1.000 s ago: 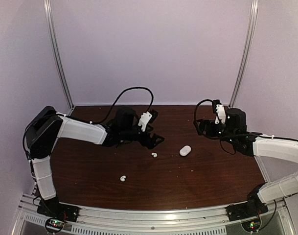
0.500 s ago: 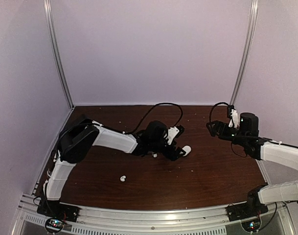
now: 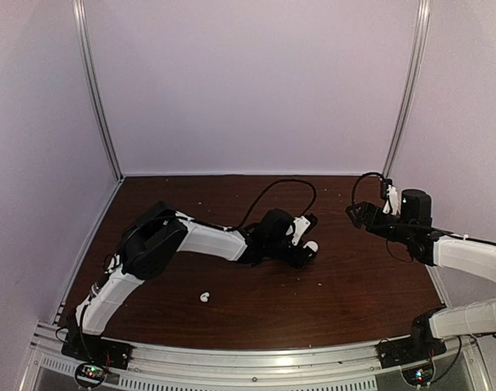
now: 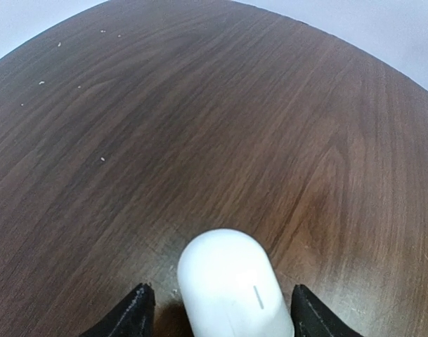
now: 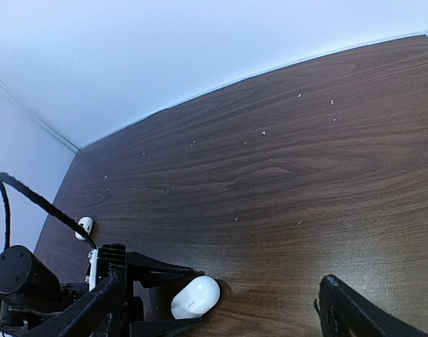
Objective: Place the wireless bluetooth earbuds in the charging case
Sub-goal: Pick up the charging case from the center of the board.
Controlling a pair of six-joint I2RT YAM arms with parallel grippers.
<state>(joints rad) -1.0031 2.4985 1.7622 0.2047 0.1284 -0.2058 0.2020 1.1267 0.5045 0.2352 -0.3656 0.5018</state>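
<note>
A white pebble-shaped charging case (image 3: pixel 311 247) lies shut on the dark wooden table, right of centre. My left gripper (image 3: pixel 305 252) reaches it from the left and straddles it. In the left wrist view the case (image 4: pixel 231 288) sits between the two black fingertips (image 4: pixel 138 312), with a gap on the left side only, so the jaws are open. One small white earbud (image 3: pixel 204 297) lies alone nearer the front. Another earbud (image 5: pixel 84 226) shows in the right wrist view beyond the left arm. My right gripper (image 3: pixel 356 213) hovers open to the right of the case, holding nothing.
The left arm's black cable (image 3: pixel 272 191) loops over the table behind the gripper. Pale walls and metal posts (image 3: pixel 402 106) close in the back and sides. White specks dot the wood.
The left arm swept right from the table's left-centre to the case, and its jaws have narrowed around it. The right gripper drew back toward the right, then stayed nearly still.
</note>
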